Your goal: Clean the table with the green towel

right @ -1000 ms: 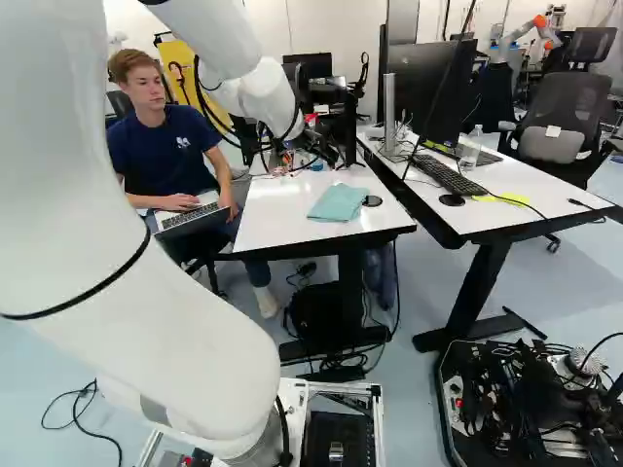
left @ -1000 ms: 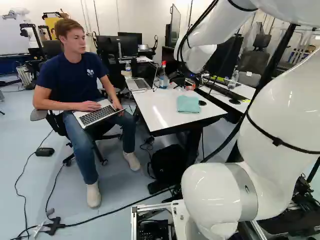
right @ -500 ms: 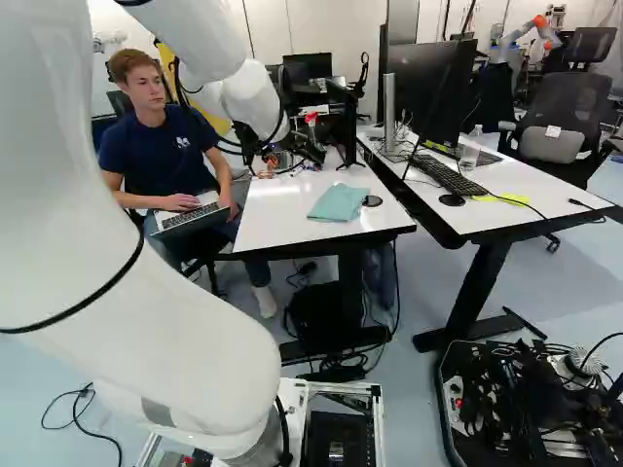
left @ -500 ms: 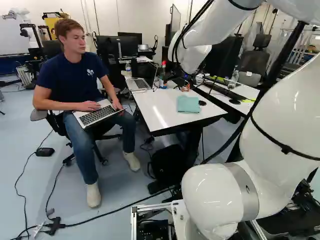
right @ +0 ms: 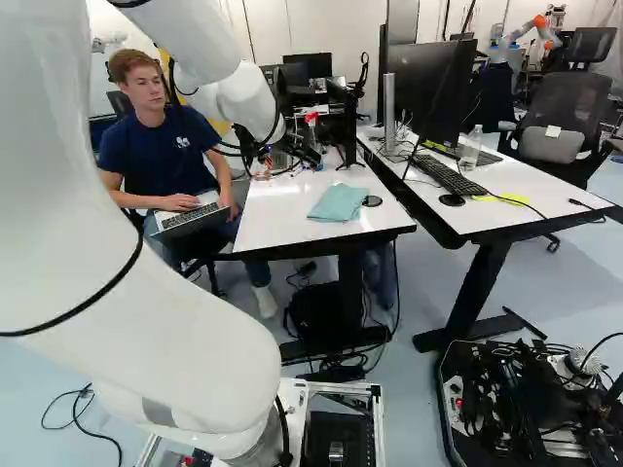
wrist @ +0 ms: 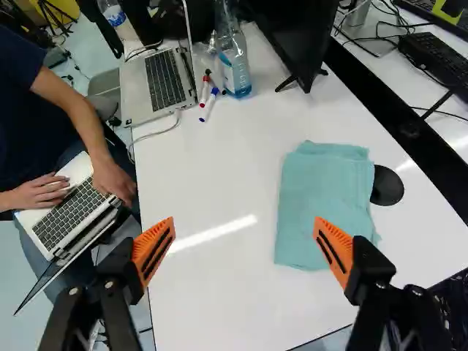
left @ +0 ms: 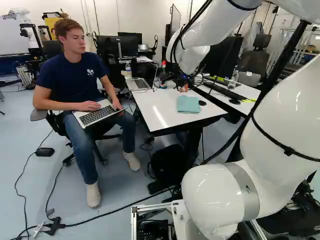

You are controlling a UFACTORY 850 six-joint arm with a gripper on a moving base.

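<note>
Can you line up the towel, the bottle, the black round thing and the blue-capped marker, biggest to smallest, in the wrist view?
1. Towel
2. Bottle
3. Black round thing
4. Blue-capped marker

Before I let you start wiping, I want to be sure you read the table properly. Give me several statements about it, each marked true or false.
1. The pincer is open and holds nothing. True.
2. The green towel hangs over the edge of the table. False: the green towel lies wholly on the table.
3. The markers lie beside the bottle. True.
4. The laptop on the table is shut. False: that laptop is open, keyboard showing.
</note>
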